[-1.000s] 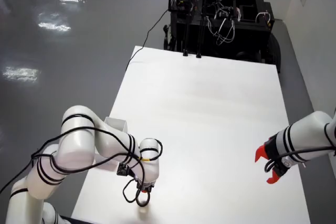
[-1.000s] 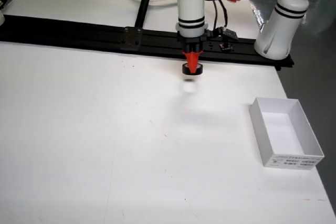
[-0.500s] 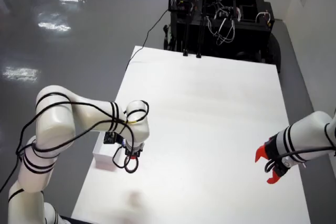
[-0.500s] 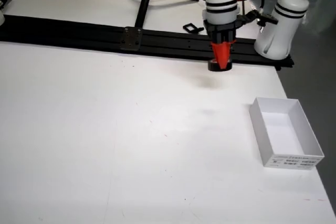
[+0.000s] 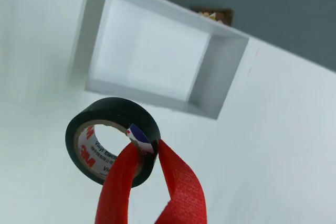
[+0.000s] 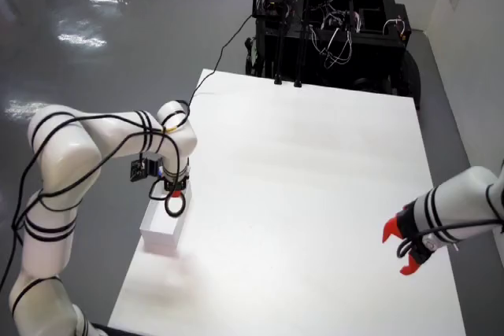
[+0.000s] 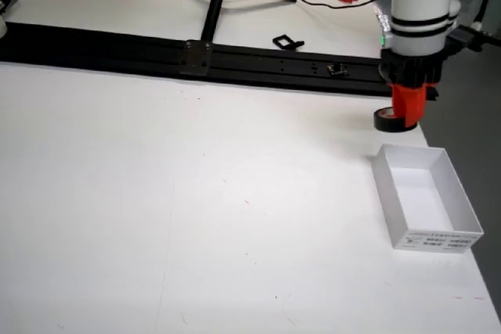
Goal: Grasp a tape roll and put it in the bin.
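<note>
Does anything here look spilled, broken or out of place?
Nothing stands out. The red fingers pinch the black tape roll through its wall, held in the air near the white bin, which sits upright and empty on the white table. No spills or damage show.

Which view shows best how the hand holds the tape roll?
The view riding on the hand: red fingers pinch the tape roll wall. The overhead view shows it tiny; the table-level view partly hides it.
</note>
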Controlling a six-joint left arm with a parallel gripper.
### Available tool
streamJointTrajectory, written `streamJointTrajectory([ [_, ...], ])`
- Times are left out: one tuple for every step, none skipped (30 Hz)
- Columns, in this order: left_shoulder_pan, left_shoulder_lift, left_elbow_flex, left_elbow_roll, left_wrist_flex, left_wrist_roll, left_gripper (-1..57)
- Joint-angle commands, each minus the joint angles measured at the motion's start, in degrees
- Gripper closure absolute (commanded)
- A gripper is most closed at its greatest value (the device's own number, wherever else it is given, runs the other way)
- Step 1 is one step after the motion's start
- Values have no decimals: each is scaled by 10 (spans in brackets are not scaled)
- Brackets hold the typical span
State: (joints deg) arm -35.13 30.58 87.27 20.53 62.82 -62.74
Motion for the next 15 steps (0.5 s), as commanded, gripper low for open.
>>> streamJointTrajectory([
  [163, 43, 0, -7, -41, 69, 572],
  [168, 48, 0, -7, -46, 70, 572],
  [171, 54, 0, -7, -50, 71, 572],
  [176, 59, 0, -7, -53, 72, 572],
  [183, 64, 0, -8, -56, 72, 572],
  [191, 69, 0, -8, -61, 72, 573],
  [194, 74, 0, -8, -64, 73, 573],
  [198, 80, 0, -8, -67, 75, 573],
  [200, 85, 1, -8, -72, 75, 573],
  [202, 91, 1, -8, -75, 76, 573],
  [204, 97, 1, -10, -81, 76, 573],
  [204, 106, 1, -12, -89, 76, 573],
  [204, 113, 1, -15, -96, 76, 573],
  [203, 121, 1, -19, -104, 76, 573],
  [200, 129, 1, -23, -111, 76, 573],
])
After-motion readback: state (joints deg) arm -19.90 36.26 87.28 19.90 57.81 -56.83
